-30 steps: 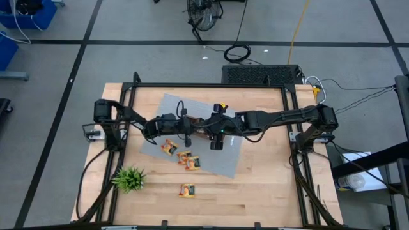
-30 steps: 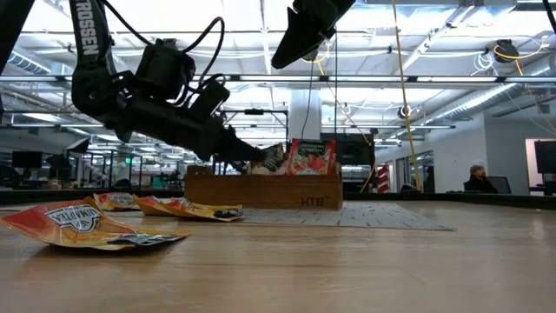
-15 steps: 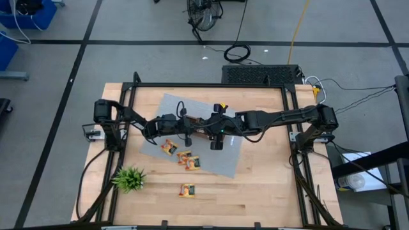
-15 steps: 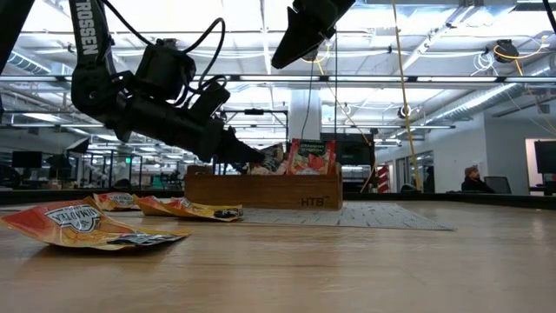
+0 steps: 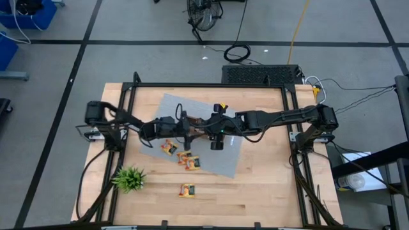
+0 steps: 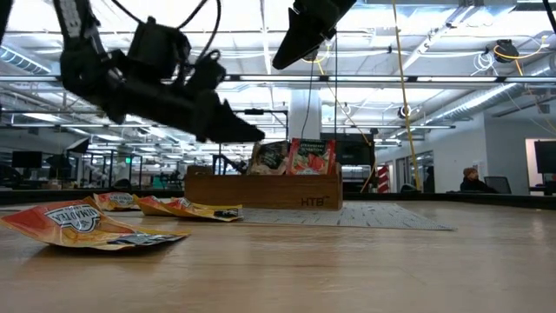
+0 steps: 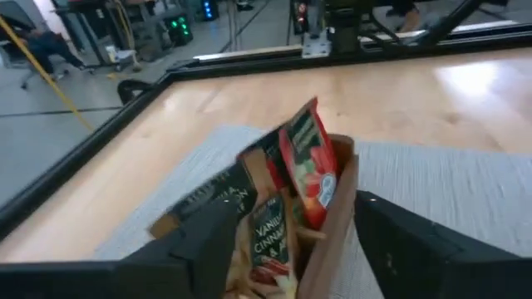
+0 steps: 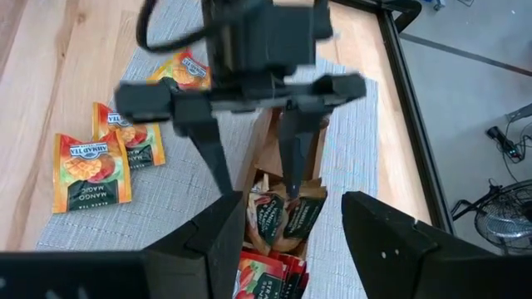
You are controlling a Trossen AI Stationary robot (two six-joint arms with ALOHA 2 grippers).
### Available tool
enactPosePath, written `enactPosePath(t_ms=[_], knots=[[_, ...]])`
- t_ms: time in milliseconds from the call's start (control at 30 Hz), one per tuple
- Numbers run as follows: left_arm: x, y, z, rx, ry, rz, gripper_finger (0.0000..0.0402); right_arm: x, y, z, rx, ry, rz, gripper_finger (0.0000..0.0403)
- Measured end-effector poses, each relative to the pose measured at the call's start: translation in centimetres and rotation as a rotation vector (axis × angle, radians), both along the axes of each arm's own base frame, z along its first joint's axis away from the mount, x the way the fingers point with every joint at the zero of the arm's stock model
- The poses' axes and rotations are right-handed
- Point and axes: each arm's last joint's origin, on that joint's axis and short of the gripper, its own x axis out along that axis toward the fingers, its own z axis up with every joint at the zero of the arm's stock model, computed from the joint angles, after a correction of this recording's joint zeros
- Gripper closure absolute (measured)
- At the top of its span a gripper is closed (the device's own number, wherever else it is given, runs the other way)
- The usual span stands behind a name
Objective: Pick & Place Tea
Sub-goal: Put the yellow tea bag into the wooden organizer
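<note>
The brown wooden tray (image 6: 262, 189) stands on the grey mat (image 5: 211, 160) at the table's middle, with several tea sachets (image 7: 301, 163) upright in it. Three more sachets (image 5: 184, 156) lie flat on the mat's left part, and one (image 5: 186, 190) lies on the bare wood nearer the front. My left gripper (image 8: 253, 158) hangs open just above the tray's left end, its fingers apart over the sachets and touching nothing. My right gripper (image 8: 291, 241) hovers higher over the tray (image 5: 217, 139), open with nothing between its fingers.
A small green spiky plant (image 5: 130, 179) stands at the table's front left. Black frame rails (image 5: 294, 121) run along the table's left, right and far edges. Bare wood lies in front of the mat, and the room beyond holds desks and a seated person (image 6: 474, 179).
My left gripper has risen from the tray's left end and drawn back a little toward the table's left edge. The sachets in the tray stay standing where it was. My right gripper has kept still.
</note>
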Motion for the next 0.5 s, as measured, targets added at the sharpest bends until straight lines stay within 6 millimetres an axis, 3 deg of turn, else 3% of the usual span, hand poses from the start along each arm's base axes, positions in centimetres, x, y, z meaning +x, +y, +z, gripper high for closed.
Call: enactPosePath(t_ms=[100,267,367,500], knots=[[-0.7,-0.4,1.7,0.033,0.027,0.018,0.0137,0.0,0.0,-0.1,0.007,-0.002,-0.006,0.0218],[-3.1,-1.1,2.7,-0.01,0.265,0.065,0.0113,-0.4,0.0,-1.7,0.006,0.051,-0.009,0.0218],[-5.0,-2.0,2.7,-0.085,0.519,0.063,0.0105,-0.7,-0.1,-2.9,0.002,0.083,-0.013,0.0218],[-6.3,-3.3,4.8,-0.047,0.836,0.14,0.0101,-1.2,-0.6,-4.7,0.031,0.123,-0.063,0.0218]])
